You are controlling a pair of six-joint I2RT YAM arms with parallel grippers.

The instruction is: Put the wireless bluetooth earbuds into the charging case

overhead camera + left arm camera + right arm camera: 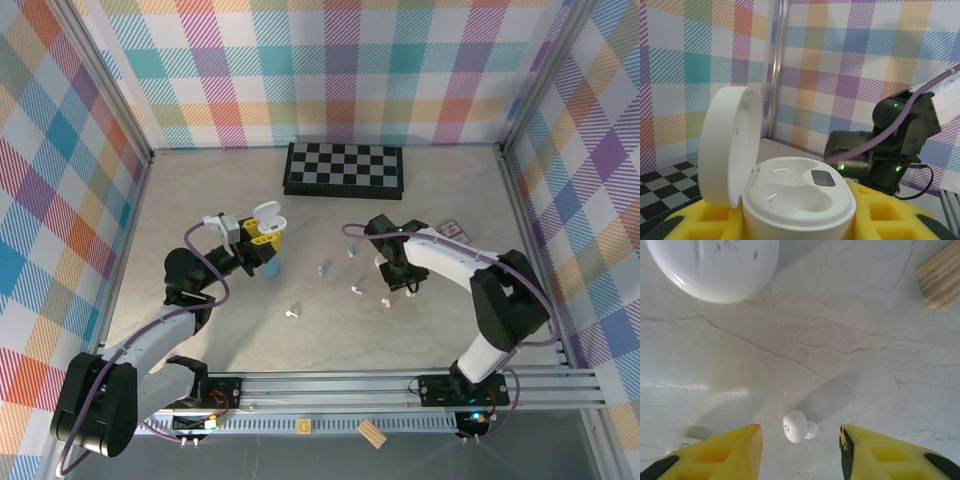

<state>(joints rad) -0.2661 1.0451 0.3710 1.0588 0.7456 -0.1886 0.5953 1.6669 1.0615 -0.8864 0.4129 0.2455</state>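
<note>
Enclosing seemingly marbled tabletop point(330, 330), plaid walls point(320, 70), far checkerboard point(345, 167), white earbud point(796, 426)

Open white case point(795, 200), loose white earbud point(799, 426)

bare table point(330, 340) along the near edge, earbuds point(322, 268) scattered mid-table, chessboard point(345, 168) blocking the far edge

Chessboard point(345, 168) flat at table point(330, 340) far edge. Small card point(452, 230) near right wall. Wood block point(372, 433) on near rail. Plaid walls point(330, 70).
</note>
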